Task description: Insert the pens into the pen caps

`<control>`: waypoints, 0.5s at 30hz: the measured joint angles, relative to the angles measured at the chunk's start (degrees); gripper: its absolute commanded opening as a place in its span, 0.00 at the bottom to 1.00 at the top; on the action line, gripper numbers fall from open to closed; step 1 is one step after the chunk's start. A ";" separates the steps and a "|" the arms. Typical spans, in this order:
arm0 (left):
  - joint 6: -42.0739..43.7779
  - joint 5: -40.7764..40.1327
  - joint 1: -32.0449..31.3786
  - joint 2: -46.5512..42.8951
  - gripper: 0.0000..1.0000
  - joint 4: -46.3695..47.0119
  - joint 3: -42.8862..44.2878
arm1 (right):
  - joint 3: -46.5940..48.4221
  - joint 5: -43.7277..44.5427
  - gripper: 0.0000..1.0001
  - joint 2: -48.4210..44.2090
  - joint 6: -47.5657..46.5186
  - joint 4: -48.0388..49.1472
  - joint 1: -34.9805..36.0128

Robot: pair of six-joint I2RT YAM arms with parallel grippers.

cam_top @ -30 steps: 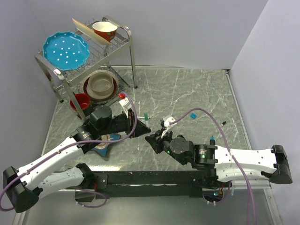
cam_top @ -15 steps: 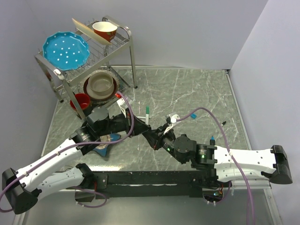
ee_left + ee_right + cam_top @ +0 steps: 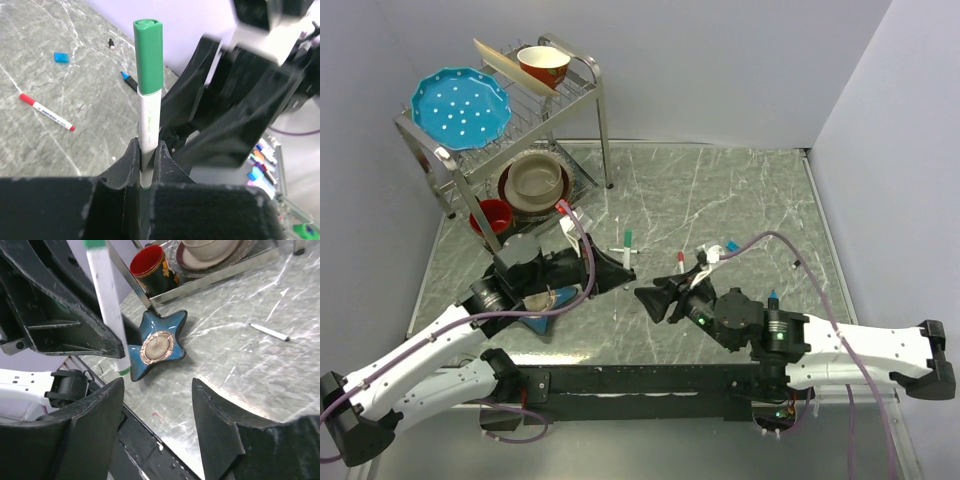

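Observation:
My left gripper [image 3: 148, 152] is shut on the white barrel of a pen [image 3: 149, 107], which stands upright with a green pen cap [image 3: 148, 55] on its top end. From above, that pen [image 3: 627, 246] rises from the left gripper [image 3: 625, 266] at the table's middle. My right gripper [image 3: 645, 300] is just to its right, open and empty, jaws [image 3: 157, 385] wide apart over bare table. A red-capped pen [image 3: 680, 262] lies flat, with a blue pen cap [image 3: 732, 246], a blue-tipped pen [image 3: 773, 296] and a black pen cap [image 3: 798, 263] further right. Another white pen [image 3: 270, 331] lies on the marble.
A blue star-shaped dish [image 3: 542, 310] lies under the left arm. The metal dish rack [image 3: 595, 110] stands at the back left, with a blue plate [image 3: 460, 108], bowls [image 3: 535, 180] and a red mug [image 3: 492, 218]. Walls close the table's far and right sides.
The right gripper's jaws have opened and it has drawn slightly back from the green-capped pen. The left gripper has closed tighter on the barrel and holds it upright.

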 measured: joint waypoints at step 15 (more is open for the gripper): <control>4.83 2.16 0.00 -2.32 0.01 -5.38 -0.02 | 22.47 -0.83 0.65 5.79 -4.94 -9.84 -5.40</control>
